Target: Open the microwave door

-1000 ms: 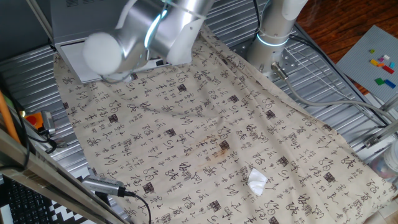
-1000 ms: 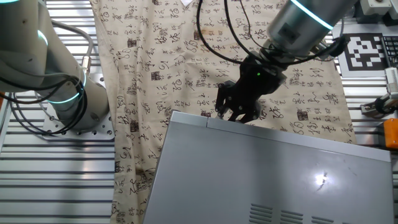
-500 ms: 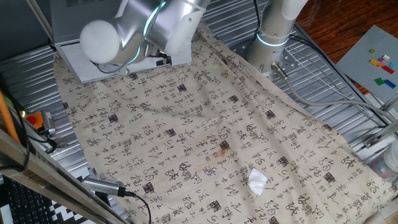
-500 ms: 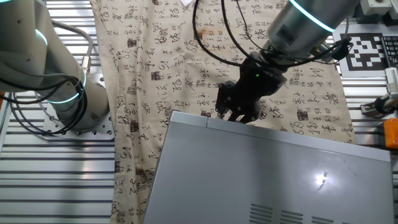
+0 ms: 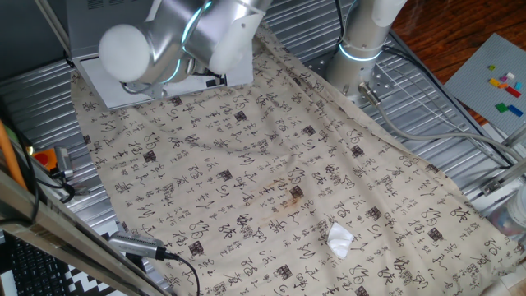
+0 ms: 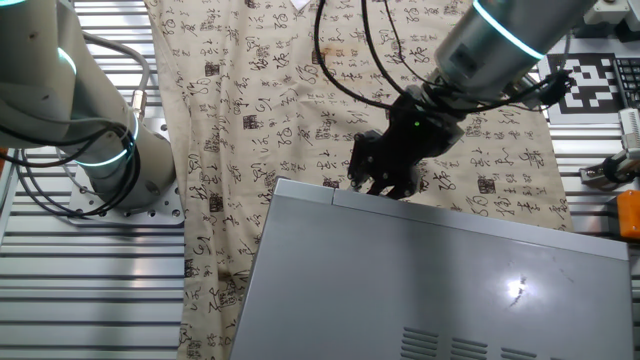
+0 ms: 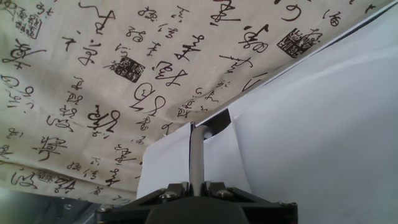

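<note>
The microwave (image 6: 430,280) is a light-grey box at the near edge in the other fixed view and stands at the back left (image 5: 90,25) in one fixed view. Its white microwave door (image 5: 107,86) faces the cloth. My black gripper (image 6: 383,180) sits at the front top edge of the box. In the hand view the gripper (image 7: 196,185) is shut on a thin grey handle bar (image 7: 197,152) that stands off the white door (image 7: 323,124). A small dark gap (image 7: 219,117) shows beside the bar's far end. In one fixed view my silver arm (image 5: 177,45) hides the fingers.
A beige cloth printed with black characters (image 5: 271,173) covers the ribbed metal tabletop. A crumpled white paper (image 5: 340,238) lies on it near the front. A second arm's base (image 5: 362,49) stands at the back right. A grey brick plate (image 5: 493,74) lies far right.
My arm's big joint has drifted up and left in one fixed view. The gripper has stayed at the microwave's front edge, barely shifting. The door looks unchanged.
</note>
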`<state>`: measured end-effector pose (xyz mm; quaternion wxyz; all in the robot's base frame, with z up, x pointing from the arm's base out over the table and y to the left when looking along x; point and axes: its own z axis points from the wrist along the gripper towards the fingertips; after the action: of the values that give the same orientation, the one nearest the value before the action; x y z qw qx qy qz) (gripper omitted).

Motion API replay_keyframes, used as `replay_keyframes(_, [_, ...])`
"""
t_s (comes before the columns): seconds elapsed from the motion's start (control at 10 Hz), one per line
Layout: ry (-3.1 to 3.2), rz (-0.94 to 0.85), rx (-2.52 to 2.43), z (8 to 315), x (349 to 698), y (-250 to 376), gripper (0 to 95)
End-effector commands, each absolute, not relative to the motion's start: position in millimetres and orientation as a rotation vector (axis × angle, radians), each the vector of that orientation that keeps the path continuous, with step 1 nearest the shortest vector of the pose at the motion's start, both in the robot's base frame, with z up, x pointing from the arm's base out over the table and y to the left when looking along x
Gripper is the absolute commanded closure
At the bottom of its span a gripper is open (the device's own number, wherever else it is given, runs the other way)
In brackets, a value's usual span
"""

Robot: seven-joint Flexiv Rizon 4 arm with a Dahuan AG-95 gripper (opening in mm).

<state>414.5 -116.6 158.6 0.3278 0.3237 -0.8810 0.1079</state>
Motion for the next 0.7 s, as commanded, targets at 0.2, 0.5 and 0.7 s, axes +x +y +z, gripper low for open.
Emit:
replay_keyframes(0.2, [-2.252, 0.304, 0.978, 159.3, 414.3, -116.6, 95.0])
replay_keyframes(0.5, [-2.228, 0.307, 1.017, 162.7, 416.9, -115.6, 76.0])
replay_keyframes(0.7, [-2.225, 0.306, 1.022, 166.7, 422.1, -113.7, 76.0])
